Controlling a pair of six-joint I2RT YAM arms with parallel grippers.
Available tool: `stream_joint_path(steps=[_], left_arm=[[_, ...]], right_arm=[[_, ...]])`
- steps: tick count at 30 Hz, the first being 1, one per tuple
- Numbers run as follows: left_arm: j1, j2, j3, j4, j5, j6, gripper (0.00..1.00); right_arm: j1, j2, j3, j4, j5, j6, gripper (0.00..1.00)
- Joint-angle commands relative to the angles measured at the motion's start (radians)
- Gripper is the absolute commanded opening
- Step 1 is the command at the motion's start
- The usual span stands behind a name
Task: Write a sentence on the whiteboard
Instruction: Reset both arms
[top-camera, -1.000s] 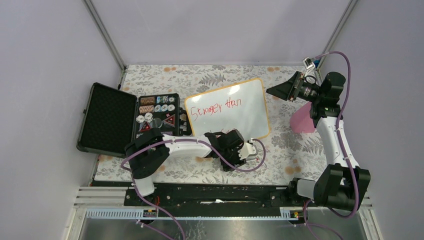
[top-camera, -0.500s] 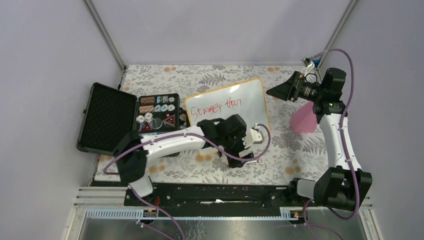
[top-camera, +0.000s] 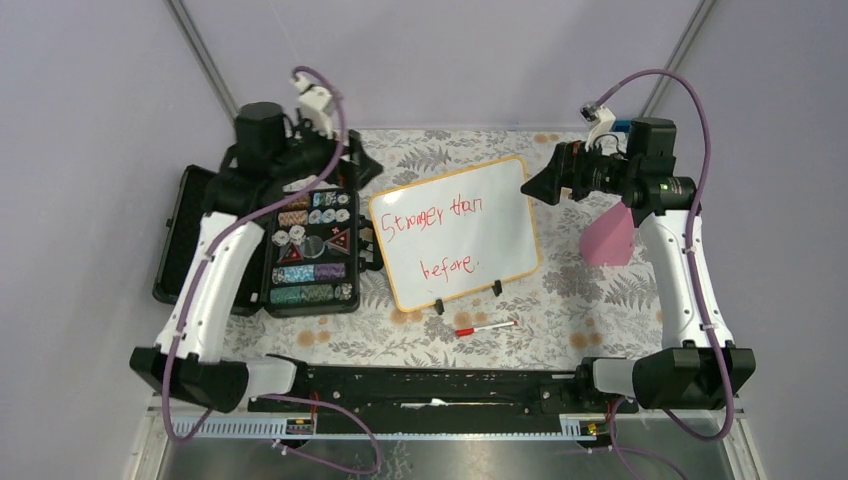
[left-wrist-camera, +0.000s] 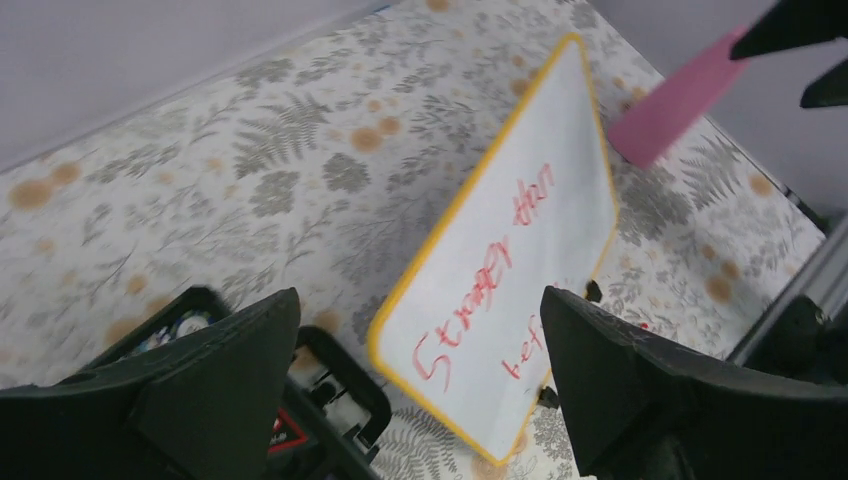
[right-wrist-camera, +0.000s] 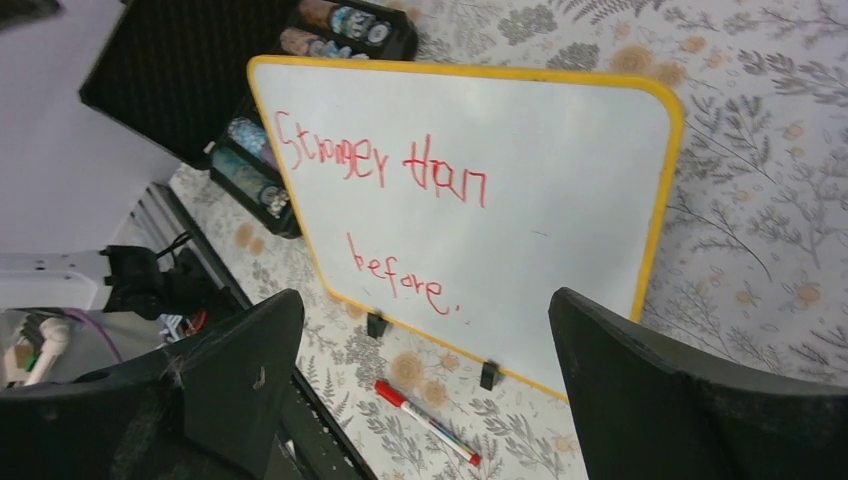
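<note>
Whiteboard: lay mid-cloth, red script reading "Stronger than before."
Red marker: lay loose just in front of near edge.
Left gripper, right gripper: hung raised at far corners, jaws wide, empty.
Judged finished; advised no contact with ink.
Chip case left, pink block right.
Floral cloth; grey walls.

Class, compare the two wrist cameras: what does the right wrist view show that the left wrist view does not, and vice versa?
Right wrist only: the whole red word "before." on the yellow-framed glossy whiteboard. Left wrist only: a pink block past the board. Both: the board, its first red line, and the black chip case.
</note>
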Motion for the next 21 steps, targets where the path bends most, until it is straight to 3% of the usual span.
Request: stream_joint_path(steps=[1,5,9,15,21], left_arm=[[0.188,-0.07,-0.077,0.007,0.088,-0.097,0.99],[0.399,-0.075,-0.152,0.014,0.128,-0.097,0.99],[0.511,-0.054,-0.202,0.011,0.138,-0.068,0.99],[0.529,-0.018,-0.237,0.017,0.024,-0.015,0.99],[0.531,0.011,-0.238,0.021,0.013,0.007,0.99]], right_arm=[[0.007,0.007,0.025,-0.066,0.146,-0.088,1.0],[0.008,-0.004,0.0,-0.063,0.192,-0.102,1.0],[0.007,0.015,-0.014,-0.044,0.263,-0.105,1.0],[-0.01,0.063,-0.027,-0.016,0.307,-0.116,1.0],[-0.014,0.09,-0.021,-0.002,0.302,-0.114,1.0]])
